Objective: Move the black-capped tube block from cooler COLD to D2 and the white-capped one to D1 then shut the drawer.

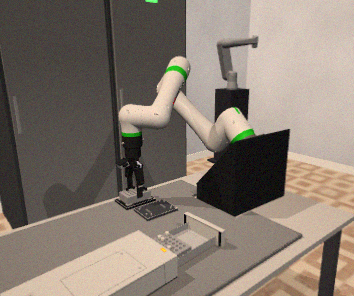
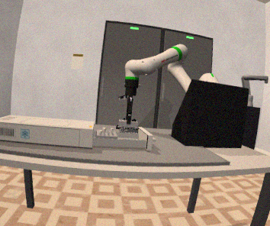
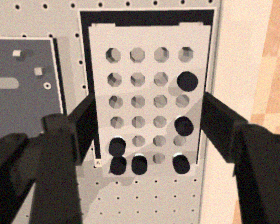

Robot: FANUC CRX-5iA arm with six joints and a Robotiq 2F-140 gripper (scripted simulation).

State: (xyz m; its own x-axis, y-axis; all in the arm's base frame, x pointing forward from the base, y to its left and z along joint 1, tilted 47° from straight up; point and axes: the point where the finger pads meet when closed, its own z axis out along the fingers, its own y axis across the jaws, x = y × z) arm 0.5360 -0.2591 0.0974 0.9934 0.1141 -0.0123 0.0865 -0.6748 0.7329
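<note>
My gripper (image 1: pixel 135 190) (image 2: pixel 129 121) (image 3: pixel 148 107) is shut on the black-capped block, a light grey block (image 3: pixel 149 90) (image 1: pixel 125 196) with several black-capped tubes (image 3: pixel 187 81) in its bores. The block is upright over deck slot D2 (image 3: pixel 146 18), the far one; whether it rests fully inside the locators I cannot tell. Slot D1 (image 1: pixel 155 210) (image 3: pixel 21 115) beside it is bare. The white-capped block (image 1: pixel 175 242) (image 2: pixel 107 132) stands in the open drawer (image 1: pixel 206 228) (image 2: pixel 136 144), toward the cooler. COLD's lamp (image 1: pixel 163 250) (image 2: pixel 91 126) glows orange.
The cooler COLD (image 1: pixel 100 265) (image 2: pixel 49 131) is a long pale case on the near side of the slots. A large black housing (image 1: pixel 250 175) (image 2: pixel 213 114) stands at the right, near the arm's base. Dark cabinets (image 1: pixel 55 100) (image 2: pixel 131 65) stand behind the table.
</note>
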